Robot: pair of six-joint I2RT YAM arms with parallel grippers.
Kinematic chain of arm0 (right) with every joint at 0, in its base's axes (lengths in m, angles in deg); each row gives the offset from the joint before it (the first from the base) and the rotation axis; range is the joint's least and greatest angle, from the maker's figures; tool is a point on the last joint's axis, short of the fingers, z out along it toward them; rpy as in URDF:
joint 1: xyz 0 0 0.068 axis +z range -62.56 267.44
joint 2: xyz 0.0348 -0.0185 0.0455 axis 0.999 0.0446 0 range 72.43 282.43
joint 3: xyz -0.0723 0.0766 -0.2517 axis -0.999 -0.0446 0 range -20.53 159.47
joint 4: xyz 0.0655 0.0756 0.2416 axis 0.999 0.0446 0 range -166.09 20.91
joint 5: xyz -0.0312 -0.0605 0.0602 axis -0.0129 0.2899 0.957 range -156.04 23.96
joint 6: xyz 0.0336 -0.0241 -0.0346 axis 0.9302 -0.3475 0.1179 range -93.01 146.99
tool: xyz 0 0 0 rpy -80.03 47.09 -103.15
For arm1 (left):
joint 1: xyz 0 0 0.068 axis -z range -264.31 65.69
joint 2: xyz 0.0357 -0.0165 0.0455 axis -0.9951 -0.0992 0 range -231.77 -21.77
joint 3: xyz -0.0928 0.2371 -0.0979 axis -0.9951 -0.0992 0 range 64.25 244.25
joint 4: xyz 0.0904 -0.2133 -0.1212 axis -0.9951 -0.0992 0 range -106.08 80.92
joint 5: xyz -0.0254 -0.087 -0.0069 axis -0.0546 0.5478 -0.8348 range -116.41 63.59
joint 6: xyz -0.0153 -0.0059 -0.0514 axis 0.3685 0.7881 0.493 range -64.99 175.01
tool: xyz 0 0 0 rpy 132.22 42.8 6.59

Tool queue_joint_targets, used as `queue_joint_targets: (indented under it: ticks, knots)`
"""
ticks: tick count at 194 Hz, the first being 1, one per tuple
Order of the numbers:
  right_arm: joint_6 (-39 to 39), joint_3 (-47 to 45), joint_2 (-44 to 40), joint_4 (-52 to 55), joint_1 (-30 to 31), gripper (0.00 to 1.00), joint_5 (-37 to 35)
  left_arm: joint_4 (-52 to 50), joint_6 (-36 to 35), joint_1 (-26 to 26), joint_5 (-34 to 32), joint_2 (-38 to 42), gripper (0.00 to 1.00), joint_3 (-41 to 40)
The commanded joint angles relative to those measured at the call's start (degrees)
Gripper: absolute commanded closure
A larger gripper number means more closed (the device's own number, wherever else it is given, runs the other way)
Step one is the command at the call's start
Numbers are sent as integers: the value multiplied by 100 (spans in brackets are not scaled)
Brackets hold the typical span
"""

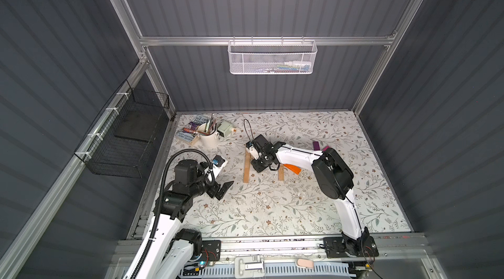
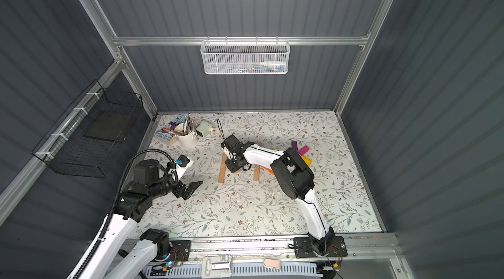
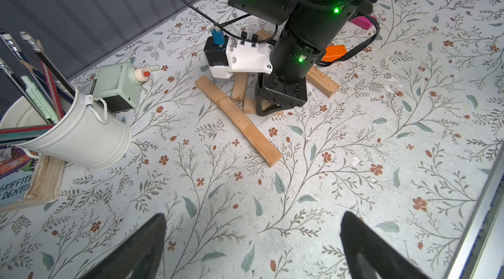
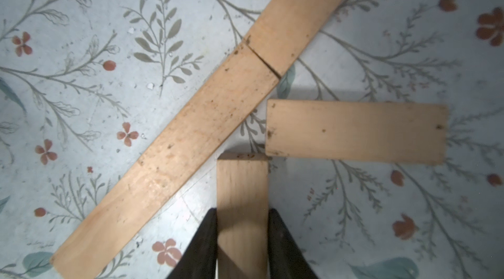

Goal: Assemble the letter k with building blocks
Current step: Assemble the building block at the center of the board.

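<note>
Squarely between the fingers of the opening right gripper (image 4: 241, 213): a tan plank (image 4: 241, 182), long axis straight out from the grip, free end just short of the spine (image 4: 191, 138) and right at a corner of the flat stroke (image 4: 354, 133). Spine at a slant to this plank, flat stroke crosswise to it. Touching at that corner or not, impossible to tell. Likely the K's second stroke, due to land with that end against the spine. Left gripper (image 3: 253, 250) spread wide, empty, well apart from the blocks; right gripper plainly the nearer. Shown from the right wrist alone: the sliver of table (image 4: 81, 73) between plank end and spine, hidden under the wrist in both top views. Plain from the left wrist: three planks butted end to end in the spine, orange block (image 3: 334, 51) and pink block (image 3: 361, 22) beyond.
</note>
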Motion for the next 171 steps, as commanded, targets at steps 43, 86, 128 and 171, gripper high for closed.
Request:
queue_joint_targets:
  ticks: [43, 86, 128, 171]
  knots:
    - [-57, 145, 116, 67, 14, 67, 64, -7, -63, 4, -34, -18, 0, -17]
    - [-52, 176, 141, 69, 14, 66, 62, -7, -71, 4, -44, -20, 0, -15]
    - [-28, 118, 7, 73, 14, 57, 39, -1, -62, 4, -43, -32, 0, -29]
    - [133, -226, -698, -136, 14, 44, 141, 7, 54, 4, -56, -141, 0, 17]
